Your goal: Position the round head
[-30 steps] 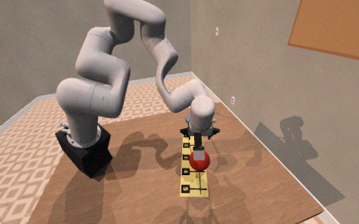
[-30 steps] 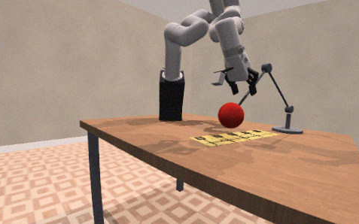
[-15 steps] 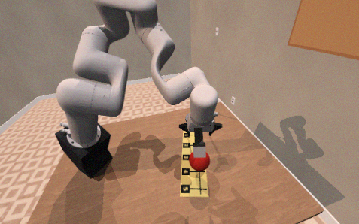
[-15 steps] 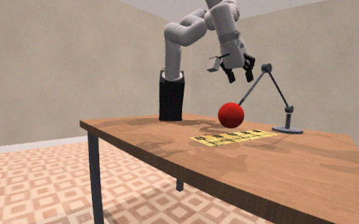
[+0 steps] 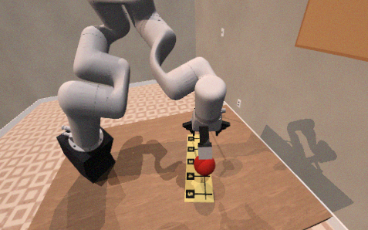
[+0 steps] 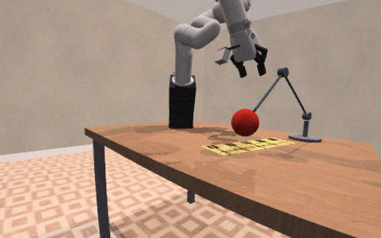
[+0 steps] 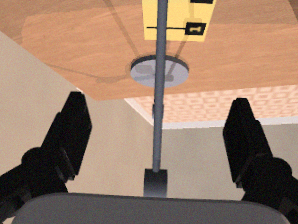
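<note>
The lamp's round red head point(image 6: 244, 122) hangs above the yellow strip point(image 6: 248, 145) of numbered lines, clear of the bench; it also shows in the top view point(image 5: 204, 165). Its thin grey arm rises to an elbow joint point(image 6: 283, 72), then drops to a lower joint point(image 6: 306, 116) and the round foot point(image 6: 305, 138). My gripper point(image 6: 251, 69) is open and empty, high above the bench, up and to the left of the elbow and apart from the lamp. In the wrist view my gripper point(image 7: 157, 111) has its dark fingers on either side of the lamp arm point(image 7: 160, 63) without touching it, and marks 1 and 2 show on the strip point(image 7: 182, 3).
My black base block point(image 6: 182, 101) stands at the bench's far edge. The bench point(image 6: 259, 168) has edges close to the strip on the near side. Walls stand behind the lamp foot.
</note>
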Controlling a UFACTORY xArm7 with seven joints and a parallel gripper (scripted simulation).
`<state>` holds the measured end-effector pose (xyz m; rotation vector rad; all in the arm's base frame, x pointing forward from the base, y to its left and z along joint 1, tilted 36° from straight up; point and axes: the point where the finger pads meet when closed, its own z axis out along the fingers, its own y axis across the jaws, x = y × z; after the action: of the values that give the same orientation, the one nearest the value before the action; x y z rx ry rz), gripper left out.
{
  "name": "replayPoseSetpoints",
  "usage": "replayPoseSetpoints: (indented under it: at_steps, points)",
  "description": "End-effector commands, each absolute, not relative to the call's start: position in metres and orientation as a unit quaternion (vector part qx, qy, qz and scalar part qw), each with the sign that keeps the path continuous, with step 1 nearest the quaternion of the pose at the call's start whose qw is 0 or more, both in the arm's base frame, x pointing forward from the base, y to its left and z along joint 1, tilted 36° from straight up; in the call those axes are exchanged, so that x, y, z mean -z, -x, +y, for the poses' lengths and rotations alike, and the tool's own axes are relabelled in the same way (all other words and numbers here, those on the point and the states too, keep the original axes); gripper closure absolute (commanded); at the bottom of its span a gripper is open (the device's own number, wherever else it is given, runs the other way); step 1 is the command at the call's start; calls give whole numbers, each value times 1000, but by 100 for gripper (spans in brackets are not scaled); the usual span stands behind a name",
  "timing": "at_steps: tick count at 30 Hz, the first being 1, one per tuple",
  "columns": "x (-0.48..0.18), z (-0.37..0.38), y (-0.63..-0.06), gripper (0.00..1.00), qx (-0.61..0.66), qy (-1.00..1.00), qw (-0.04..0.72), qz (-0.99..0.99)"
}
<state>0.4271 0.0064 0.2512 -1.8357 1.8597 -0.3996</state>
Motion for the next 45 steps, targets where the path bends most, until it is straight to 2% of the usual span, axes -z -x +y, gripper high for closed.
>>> replayPoseSetpoints:
  at_steps: [1,45]
  points:
    - [-257,6,-424,0,147,673,247,681]
    - [-262,6,-421,0,148,673,247,681]
